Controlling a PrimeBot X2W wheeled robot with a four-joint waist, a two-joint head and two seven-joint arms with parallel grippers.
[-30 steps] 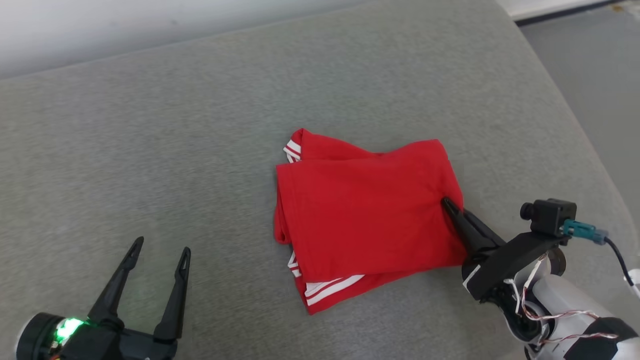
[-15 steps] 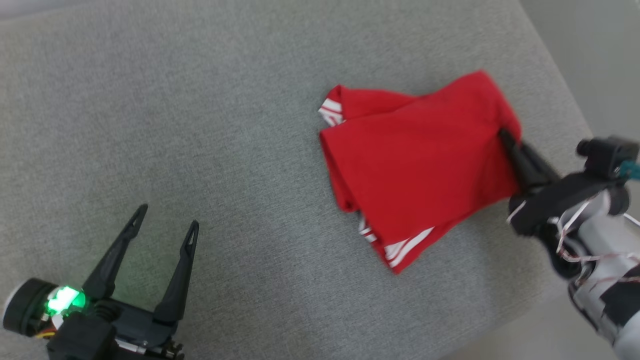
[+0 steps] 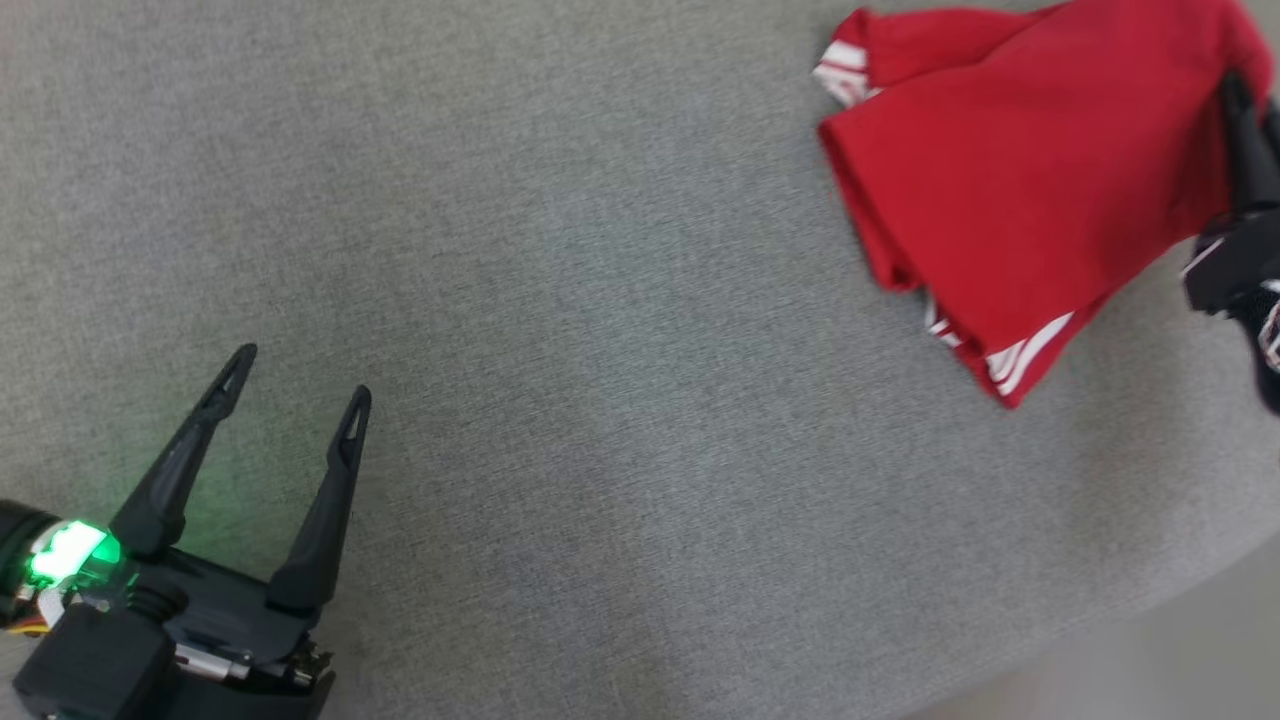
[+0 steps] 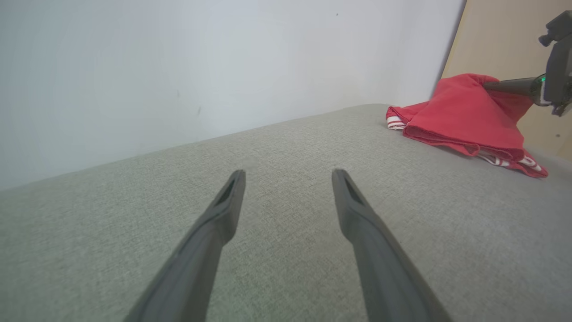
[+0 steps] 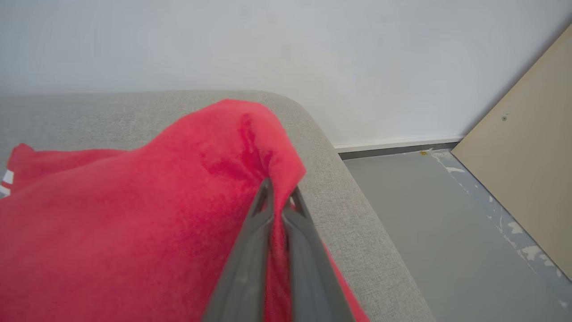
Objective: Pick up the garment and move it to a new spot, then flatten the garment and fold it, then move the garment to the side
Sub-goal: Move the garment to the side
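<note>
Right gripper (image 5: 278, 192) is pinched tight on a fold at the edge of the red garment (image 3: 1020, 190), tenting that bit up while the rest lies folded on the grey cushion (image 3: 600, 300), over by its rounded right-hand corner. Left gripper (image 3: 302, 371) is spread wide with nothing between the fingers, sitting low over bare cushion well apart from the garment.

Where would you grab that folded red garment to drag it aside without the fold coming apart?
Probably its right-hand edge, coming in low from the robot's right. There the folded red garment bunches into a thick ridge, so one pinch catches the layers together, as the right gripper does now. The white-striped hems on its other sides are loose ends that would likely peel open.
</note>
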